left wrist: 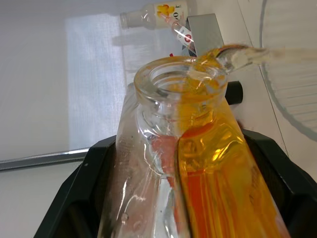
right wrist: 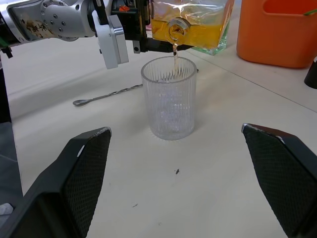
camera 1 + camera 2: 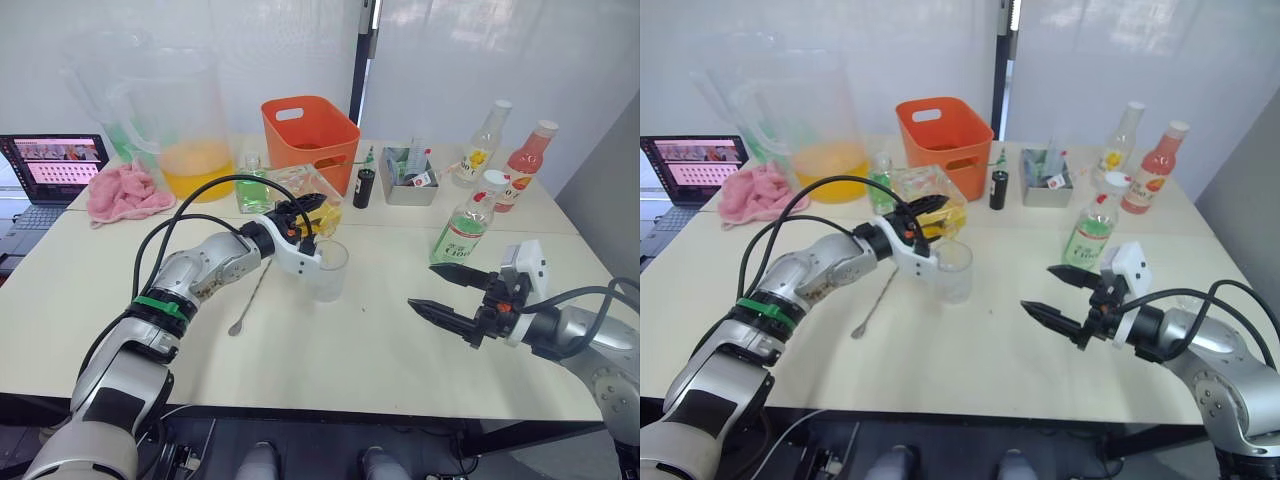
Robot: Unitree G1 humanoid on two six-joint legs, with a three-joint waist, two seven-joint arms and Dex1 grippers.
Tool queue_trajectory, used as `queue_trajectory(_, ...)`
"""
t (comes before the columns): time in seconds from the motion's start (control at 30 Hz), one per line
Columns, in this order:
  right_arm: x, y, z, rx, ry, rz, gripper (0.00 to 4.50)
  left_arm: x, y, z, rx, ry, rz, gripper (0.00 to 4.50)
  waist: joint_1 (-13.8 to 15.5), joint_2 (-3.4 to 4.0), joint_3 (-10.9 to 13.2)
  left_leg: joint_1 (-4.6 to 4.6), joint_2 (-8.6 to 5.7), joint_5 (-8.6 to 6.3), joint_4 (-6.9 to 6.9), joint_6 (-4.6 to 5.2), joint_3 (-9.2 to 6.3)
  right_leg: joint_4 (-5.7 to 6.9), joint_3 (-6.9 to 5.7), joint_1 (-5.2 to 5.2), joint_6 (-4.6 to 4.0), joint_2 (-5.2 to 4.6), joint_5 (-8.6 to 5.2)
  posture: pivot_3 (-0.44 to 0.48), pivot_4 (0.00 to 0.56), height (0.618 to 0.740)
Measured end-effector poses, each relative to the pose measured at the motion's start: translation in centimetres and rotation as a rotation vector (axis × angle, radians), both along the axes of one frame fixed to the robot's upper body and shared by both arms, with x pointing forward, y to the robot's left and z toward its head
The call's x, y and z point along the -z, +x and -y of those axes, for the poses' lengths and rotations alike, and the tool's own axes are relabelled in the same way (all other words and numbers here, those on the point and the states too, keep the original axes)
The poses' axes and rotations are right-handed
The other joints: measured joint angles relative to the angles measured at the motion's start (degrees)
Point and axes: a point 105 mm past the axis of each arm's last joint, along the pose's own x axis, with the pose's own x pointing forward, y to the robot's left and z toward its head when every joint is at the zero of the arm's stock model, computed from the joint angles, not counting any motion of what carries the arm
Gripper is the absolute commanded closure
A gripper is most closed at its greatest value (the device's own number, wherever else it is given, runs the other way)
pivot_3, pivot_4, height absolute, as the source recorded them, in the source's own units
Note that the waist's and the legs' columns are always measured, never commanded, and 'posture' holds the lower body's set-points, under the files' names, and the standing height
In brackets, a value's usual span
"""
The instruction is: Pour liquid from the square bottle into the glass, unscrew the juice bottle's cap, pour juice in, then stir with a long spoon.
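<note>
My left gripper (image 3: 300, 222) holds the squat clear square bottle of yellow liquid (image 2: 190, 22), tipped, stream falling into the small ribbed clear glass (image 2: 169, 96) at frame centre. My right gripper (image 2: 181, 183) wide open, lower right.

This looks like a robotics lab or test room set up as a mock drinks station. A plain cream-white table (image 3: 330, 370) stands against white curtain-like wall panels (image 3: 480, 50), with an open black laptop (image 3: 50, 165) at its edge. Loose black cables (image 3: 190, 210) run along the silver robot arm.
</note>
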Motion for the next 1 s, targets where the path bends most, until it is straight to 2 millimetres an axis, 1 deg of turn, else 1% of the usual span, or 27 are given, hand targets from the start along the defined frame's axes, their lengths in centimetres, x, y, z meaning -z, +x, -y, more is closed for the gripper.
queue_trajectory(0.33, 0.04, 0.03, 0.04, 0.001, 0.001, -0.002, 0.04, 0.66, -0.12, 0.10, 0.009, 0.056, 0.024, 1.70, 0.0, 0.00, 0.0, 0.00, 0.00, 0.00, 0.00, 0.00, 0.00, 0.00, 0.00, 0.00, 0.00, 0.00, 0.00, 0.000, 0.150, 0.738)
queue_trajectory(0.5, 0.05, 0.03, 0.04, 0.000, 0.001, -0.003, 0.04, 0.59, -0.20, 0.21, 0.013, 0.058, 0.029, 1.70, 0.0, 0.00, 0.0, 0.00, 0.00, 0.00, 0.00, 0.00, 0.00, 0.01, 0.00, 0.00, 0.00, 0.00, 0.00, 0.000, 0.150, 0.738)
queue_trajectory(0.87, 0.07, -0.01, 0.05, -0.005, -0.002, -0.005, 0.04, 0.35, -0.12, 0.18, 0.005, 0.040, 0.029, 1.70, 0.0, 0.00, 0.0, 0.00, 0.00, 0.00, 0.00, 0.00, 0.00, 0.01, 0.00, 0.00, 0.00, 0.00, 0.00, 0.000, 0.150, 0.738)
queue_trajectory(1.0, 0.11, 0.11, 0.04, -0.012, -0.003, -0.010, 0.04, -0.18, -0.02, 0.34, 0.000, -0.031, -0.009, 1.70, 0.0, 0.00, 0.0, 0.00, 0.00, 0.00, 0.01, 0.00, 0.00, 0.02, 0.00, 0.00, -0.01, 0.00, 0.01, 0.000, 0.150, 0.738)
